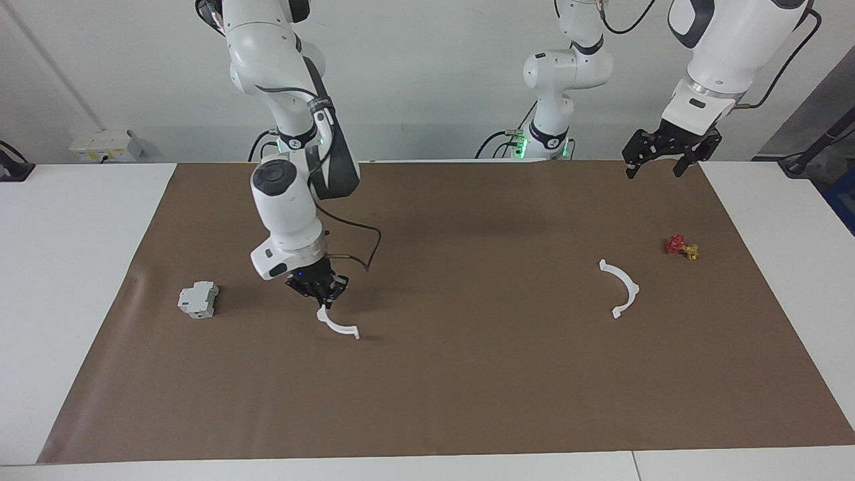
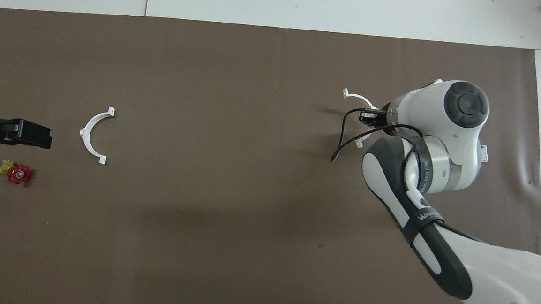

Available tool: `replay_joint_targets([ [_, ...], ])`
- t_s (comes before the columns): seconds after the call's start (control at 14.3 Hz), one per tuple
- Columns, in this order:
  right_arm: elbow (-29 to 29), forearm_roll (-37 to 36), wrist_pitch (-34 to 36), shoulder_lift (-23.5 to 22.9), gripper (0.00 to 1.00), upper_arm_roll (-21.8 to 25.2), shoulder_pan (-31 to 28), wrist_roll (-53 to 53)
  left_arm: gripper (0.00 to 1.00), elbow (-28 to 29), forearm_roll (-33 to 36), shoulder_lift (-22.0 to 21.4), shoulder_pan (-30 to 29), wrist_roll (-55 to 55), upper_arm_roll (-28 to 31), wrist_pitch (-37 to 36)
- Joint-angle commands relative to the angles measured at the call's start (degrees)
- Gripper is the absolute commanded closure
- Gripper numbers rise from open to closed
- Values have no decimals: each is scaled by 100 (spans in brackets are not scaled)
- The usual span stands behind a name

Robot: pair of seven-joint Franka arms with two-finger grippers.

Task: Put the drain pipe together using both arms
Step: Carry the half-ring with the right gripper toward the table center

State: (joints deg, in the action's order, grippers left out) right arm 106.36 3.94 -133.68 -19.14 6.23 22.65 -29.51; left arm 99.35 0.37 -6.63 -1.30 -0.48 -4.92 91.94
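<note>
Drain pipe parts here are two thin white half-rings, well apart, on a large brown mat [image 1: 427, 401] that covers most of a white table [image 1: 67, 267].

Largest in the scene are the two white jointed arms. The right arm [image 1: 294, 194] reaches out over the mat toward its own end of the table. Its black right gripper [image 1: 322, 299] points down, clamped tight on the middle of the held half-ring [image 1: 337, 324]. That half-ring hangs below the fingers, and one end dips toward the mat; whether it touches the mat cannot be told. In the overhead view the arm's wrist covers part of the curve, with both tabbed ends showing.

The left arm [image 1: 715, 53] waits, raised near its own end of the table. Its left gripper [image 1: 658, 167] hangs high above the mat, holding nothing, fingers spread apart.

A grey-white boxy block [image 1: 198, 299] sits on the mat toward the right arm's end, beside the right gripper.

The second half-ring [image 1: 621, 287] lies flat on the mat toward the left arm's end, untouched.

Smallest is a red and yellow piece [image 1: 682, 247], near that lying half-ring, a little nearer to the robots and closer to the left arm's end of the table.
</note>
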Motion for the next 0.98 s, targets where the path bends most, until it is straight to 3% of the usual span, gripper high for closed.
replay_joint_targets([
  [0.0,-115,-104,290,-11,100,10,449,-974,0,93,-63,-84,-81,66,-35,105],
  [0.49,-590,-315,133,-731,100,1,1478,-2927,0,93,-63,-93,-72,75,-35,105],
  [0.91,-581,-315,-149,-890,100,1,1699,-3359,0,93,-63,-93,-72,75,-35,105],
])
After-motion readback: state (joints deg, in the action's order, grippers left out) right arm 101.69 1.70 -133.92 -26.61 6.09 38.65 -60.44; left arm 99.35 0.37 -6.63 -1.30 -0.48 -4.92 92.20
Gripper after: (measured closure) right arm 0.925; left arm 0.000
